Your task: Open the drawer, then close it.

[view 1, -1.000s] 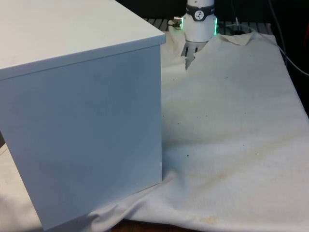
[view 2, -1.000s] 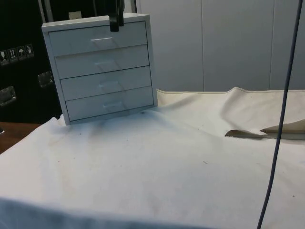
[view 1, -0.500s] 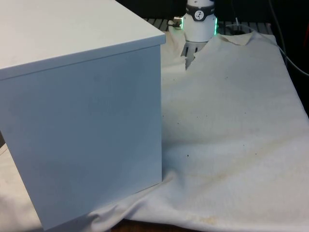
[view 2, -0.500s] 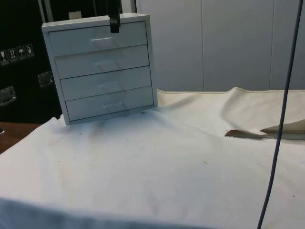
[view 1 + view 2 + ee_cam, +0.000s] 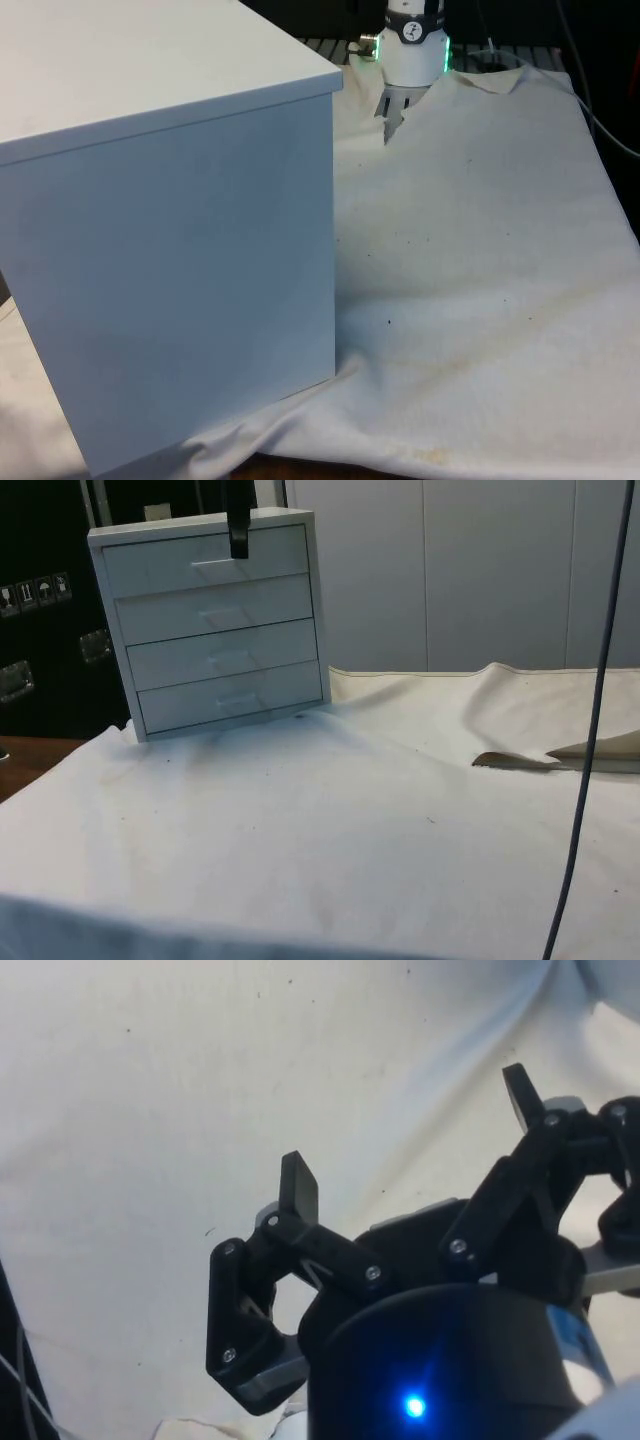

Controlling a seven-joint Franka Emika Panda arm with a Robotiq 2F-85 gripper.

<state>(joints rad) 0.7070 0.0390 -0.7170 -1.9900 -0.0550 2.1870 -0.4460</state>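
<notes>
A white chest of drawers [image 5: 220, 630] stands on the cloth at the side view's left, with all of its drawers shut. The front view has its top and one plain side [image 5: 170, 230] at the left. My black gripper [image 5: 239, 552] hangs from above, high over the cloth, well out from the chest. In the wrist view the gripper [image 5: 410, 1135] is open, its fingers [image 5: 298, 1188] wide apart over bare white cloth, with nothing between them.
The white cloth [image 5: 330, 820] spreads out in front of the chest. A fold of it [image 5: 560, 755] lifts at the side view's right, where a grey cable [image 5: 590, 730] hangs down. The robot's base [image 5: 413, 50] stands behind the chest.
In the side view the gripper has come down a little over the cloth. The drawers have not moved.
</notes>
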